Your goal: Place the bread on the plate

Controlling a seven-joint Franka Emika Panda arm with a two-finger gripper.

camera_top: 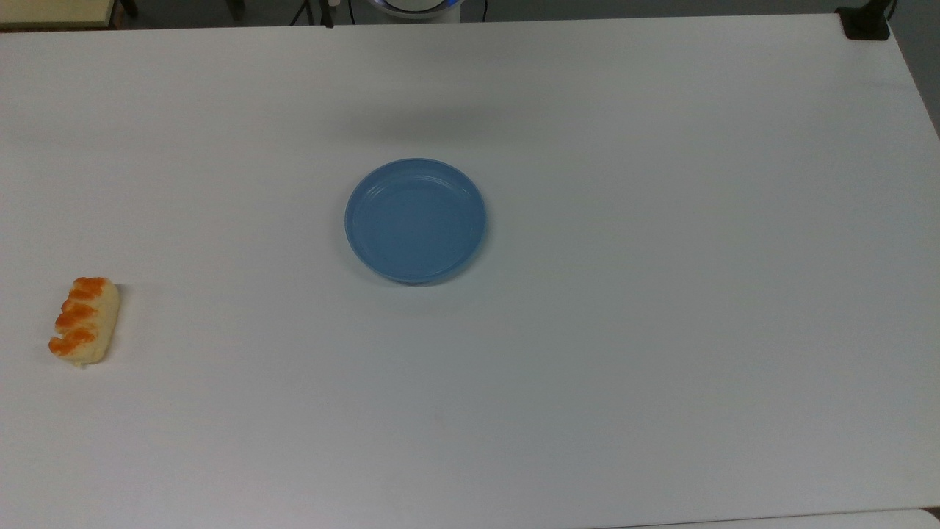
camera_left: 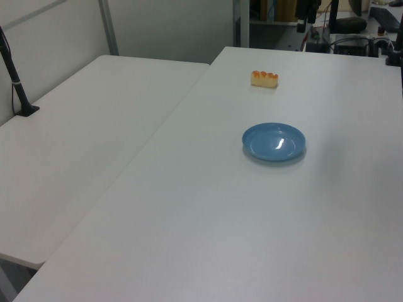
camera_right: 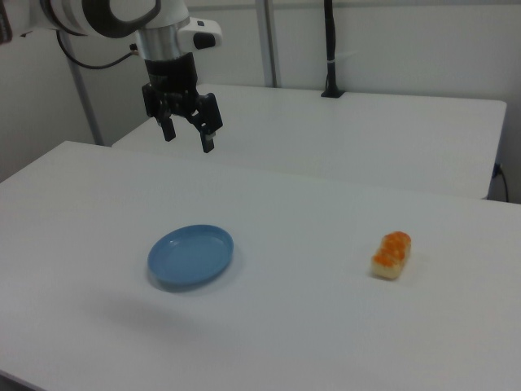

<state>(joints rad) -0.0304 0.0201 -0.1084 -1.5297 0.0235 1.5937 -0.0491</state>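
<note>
I read this as the start of the approach: my black two-finger gripper (camera_right: 186, 134) hangs high above the white tabletop (camera_top: 661, 294), jaws spread wide and holding nothing. The small pale-yellow loaf with three orange glazed bumps (camera_top: 85, 320) lies on the tabletop at the top view's far left, well apart from the round, shallow blue plastic plate (camera_top: 416, 220). Next move calls for travelling over the loaf, descending, and closing across its narrow width.

Robotics lab – bare white tables (camera_left: 94, 145), robot arm (camera_right: 98, 15), black camera post (camera_right: 330, 49)
</note>
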